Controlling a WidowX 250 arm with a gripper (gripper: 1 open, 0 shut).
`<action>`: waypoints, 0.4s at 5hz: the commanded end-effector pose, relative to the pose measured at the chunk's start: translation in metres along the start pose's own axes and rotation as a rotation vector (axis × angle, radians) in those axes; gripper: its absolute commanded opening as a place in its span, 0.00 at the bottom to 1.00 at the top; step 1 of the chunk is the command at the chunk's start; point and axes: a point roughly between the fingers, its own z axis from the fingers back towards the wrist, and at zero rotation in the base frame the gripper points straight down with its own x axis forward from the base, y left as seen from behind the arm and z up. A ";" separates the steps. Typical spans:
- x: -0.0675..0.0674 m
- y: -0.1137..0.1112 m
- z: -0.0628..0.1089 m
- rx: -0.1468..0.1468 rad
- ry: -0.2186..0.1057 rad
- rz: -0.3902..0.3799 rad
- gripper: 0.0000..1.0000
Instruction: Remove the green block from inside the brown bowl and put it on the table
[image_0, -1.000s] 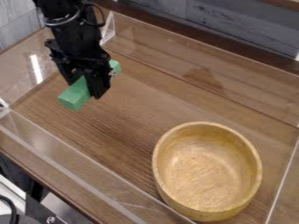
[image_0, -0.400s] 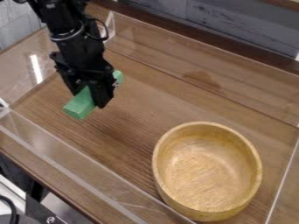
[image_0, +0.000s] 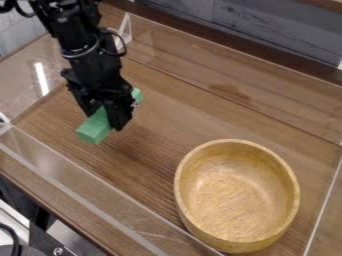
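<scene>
Two things could spoil this from here, and both come from how I let go. Largest first: the table (image_0: 214, 90) is a broad wood-grain top hemmed in by clear acrylic walls (image_0: 80, 180), and I am working near its left side, so a block that bounces or skids on release could slide up against a wall. The brown bowl (image_0: 238, 192) sits empty, well apart from me toward the lower right, so rolling back into it looks unlikely. My gripper (image_0: 107, 105) points straight down with its fingers (image_0: 122, 110) closed onto the green block (image_0: 94, 128), jaws at a middling width set by the block itself. That block sticks out below and to the left of my fingertips, pinched near its middle, not at one end, and tilted. I think its low end is just above the wood, though this view does not let me tell whether it touches. Opening too early would drop it end-first, and it could tip or tumble.
</scene>
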 end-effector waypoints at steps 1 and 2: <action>0.007 0.003 0.003 0.009 -0.034 0.001 1.00; 0.007 0.005 -0.001 0.005 -0.032 0.005 1.00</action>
